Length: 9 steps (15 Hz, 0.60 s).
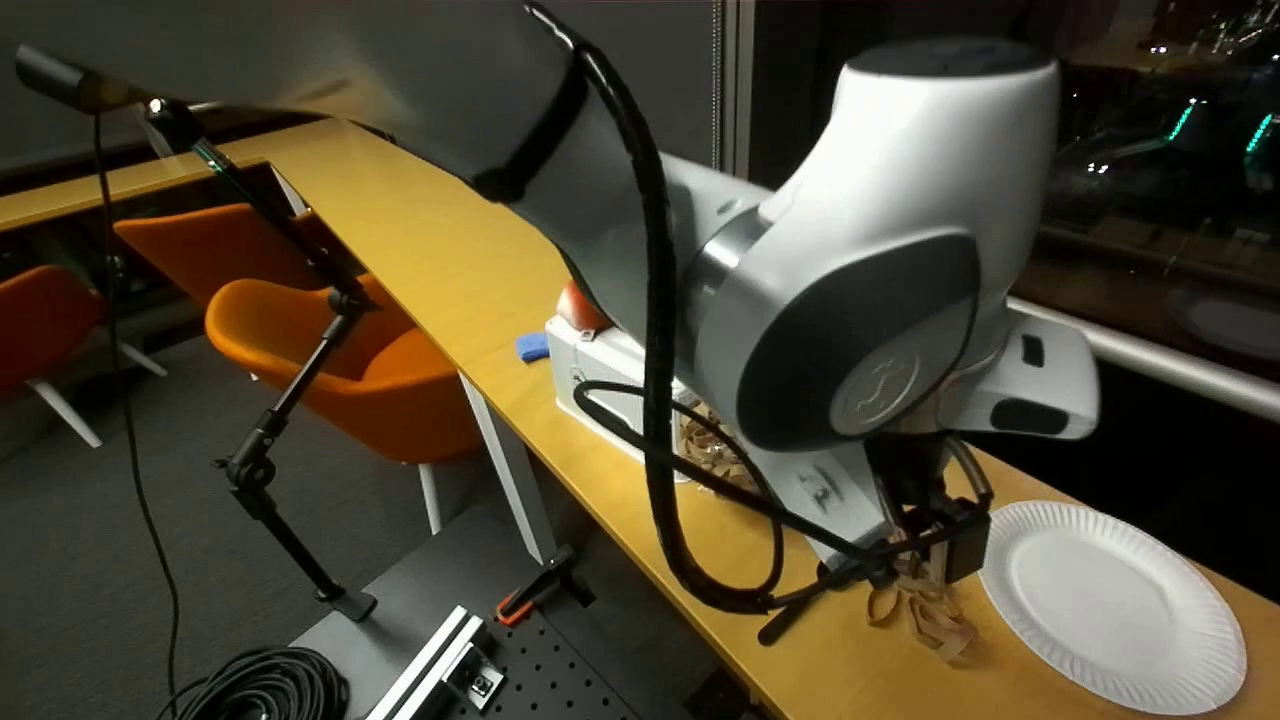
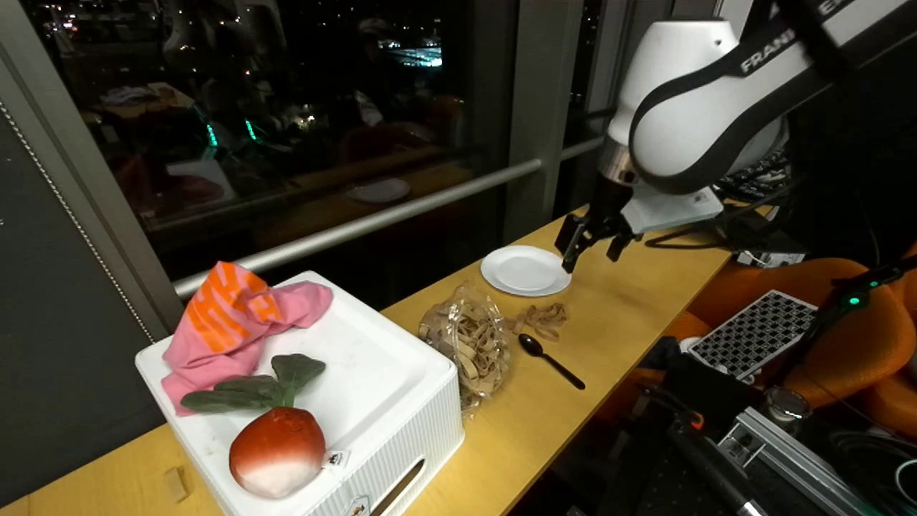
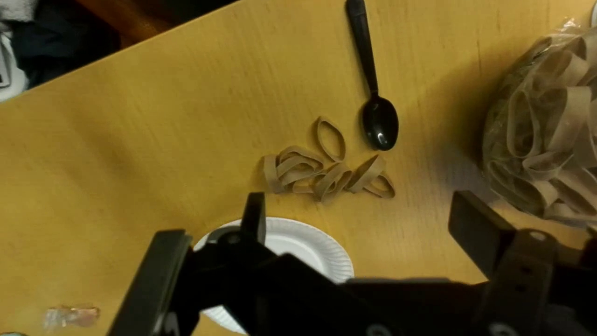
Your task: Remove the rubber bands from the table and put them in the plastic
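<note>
"Where are the rubber bands (image 3: 333,173)?"

"On the desk (image 2: 609,308), just beside the paper plate (image 3: 308,245). They make a loose little cluster there; the wrist view has them best, several tan loops lying over and against each other."

"And the clear plastic bag (image 2: 469,344)?"

"Near the plate too, though farther from it than that cluster is. It holds a tangle of tan loops, you can see them right through the sides."

"How do the fingers (image 3: 482,233) stand?"

"Spread wide apart, up above the desk close to the plate. In the wrist view one of them covers a bit of the plate's rim."

"The black spoon (image 2: 553,362)?"

"Out past the loose bands as you go from the plate, bowl end toward it, handle pointing away."

"What about the white box (image 2: 380,373)?"

"Well apart from the plate, beyond the bag. On top of it are a red-and-white stuffed toy (image 2: 276,451) with green leaves and a pink cloth (image 2: 236,322) marked in orange."

"And that small shiny scrap (image 3: 72,316) in the wrist view?"

"Away from the plate, on the side opposite the bag. I can't tell what it is."
</note>
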{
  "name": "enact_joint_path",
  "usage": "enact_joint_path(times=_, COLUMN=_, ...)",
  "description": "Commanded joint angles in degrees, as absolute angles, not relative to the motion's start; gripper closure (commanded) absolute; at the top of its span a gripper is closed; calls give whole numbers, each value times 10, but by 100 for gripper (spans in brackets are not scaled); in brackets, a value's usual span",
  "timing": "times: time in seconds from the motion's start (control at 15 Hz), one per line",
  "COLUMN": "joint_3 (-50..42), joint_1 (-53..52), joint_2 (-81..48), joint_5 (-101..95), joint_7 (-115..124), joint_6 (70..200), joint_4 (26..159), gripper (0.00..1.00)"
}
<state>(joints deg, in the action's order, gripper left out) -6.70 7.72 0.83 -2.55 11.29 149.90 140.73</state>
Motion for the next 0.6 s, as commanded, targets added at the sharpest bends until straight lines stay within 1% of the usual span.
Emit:
enact_joint_path(times=0.0, joint_3=-55, joint_1=59, joint_2=-71, joint_5=-3, joint_7=91, joint_6=1558, joint_4=1389, gripper=0)
enact_joint_path(times=0.27, joint_3=-60, joint_1=47, joint_2=-165, joint_5=-28, joint_7=92, joint_6=1614, joint_4=1348, gripper=0)
enact_joint_path(times=0.53, joint_3=-80, joint_1=32, joint_2=-234, joint_5=-50, joint_7=98, joint_6=1621, joint_4=1271, gripper=0)
